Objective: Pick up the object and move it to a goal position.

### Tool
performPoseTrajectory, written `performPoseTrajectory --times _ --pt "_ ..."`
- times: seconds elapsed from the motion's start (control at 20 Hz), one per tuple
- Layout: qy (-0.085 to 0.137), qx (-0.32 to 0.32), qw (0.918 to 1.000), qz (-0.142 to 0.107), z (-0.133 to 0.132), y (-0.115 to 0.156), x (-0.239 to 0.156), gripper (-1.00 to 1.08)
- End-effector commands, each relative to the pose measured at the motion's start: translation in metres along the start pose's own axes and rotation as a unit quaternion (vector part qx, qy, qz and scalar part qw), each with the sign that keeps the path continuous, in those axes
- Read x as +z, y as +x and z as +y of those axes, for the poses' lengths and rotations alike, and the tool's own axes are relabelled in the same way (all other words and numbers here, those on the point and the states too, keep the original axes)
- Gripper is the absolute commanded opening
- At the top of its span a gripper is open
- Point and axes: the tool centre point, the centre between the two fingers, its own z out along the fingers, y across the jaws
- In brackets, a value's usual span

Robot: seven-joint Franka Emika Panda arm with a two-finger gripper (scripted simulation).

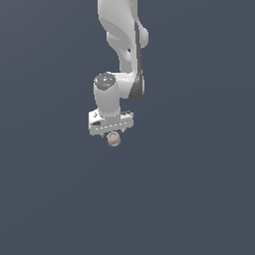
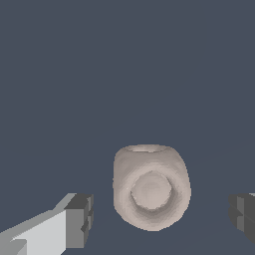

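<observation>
The object [image 1: 114,140] is a small roundish beige-pink lump with a round dimple on its face, lying on the dark grey-blue floor. In the exterior view it sits right under the white gripper [image 1: 113,134]. In the wrist view the object [image 2: 151,187] lies between the two dark fingertips of the gripper [image 2: 162,218]. One fingertip [image 2: 79,219] and the other fingertip [image 2: 243,215] stand apart from it, with a gap on each side. The gripper is open and holds nothing.
The white arm [image 1: 124,45] comes down from the top of the exterior view. Plain dark grey-blue floor [image 1: 199,199] shows all around.
</observation>
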Motion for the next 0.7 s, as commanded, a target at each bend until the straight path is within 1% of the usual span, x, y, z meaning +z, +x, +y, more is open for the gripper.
performPoseTrajectory --times 0.0,0.35,0.65 --pt "0.000 -0.007 1.0000 0.000 0.001 -0.004 0.003 1.00" --pt "0.000 -0.007 1.0000 0.000 0.001 -0.004 0.006 1.00" --pt "0.000 -0.008 1.0000 0.000 0.001 -0.006 0.030 1.00"
